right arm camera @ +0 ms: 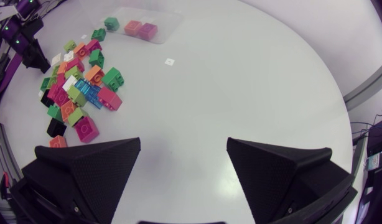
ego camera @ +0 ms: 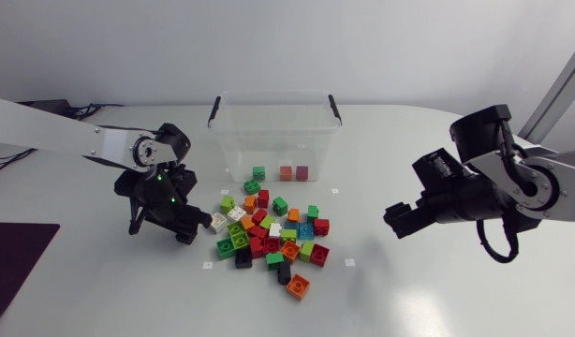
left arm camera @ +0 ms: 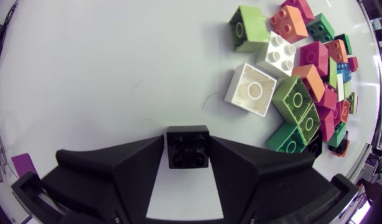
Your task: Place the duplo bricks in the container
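The left gripper (ego camera: 194, 225) is closed on a black brick (left arm camera: 188, 148), pinching it from two sides at the very tips of its fingers, at the left edge of the pile (ego camera: 273, 239); so shallow a hold could let the brick twist or slip out on the way to the container (ego camera: 233, 140), which stands at the far side of the table with three bricks inside. A low carry might also clip its near wall or knock the white brick (left arm camera: 254, 90) lying near the fingers; the right gripper (right arm camera: 183, 146) hangs open and empty well to the right, too far off to interfere.
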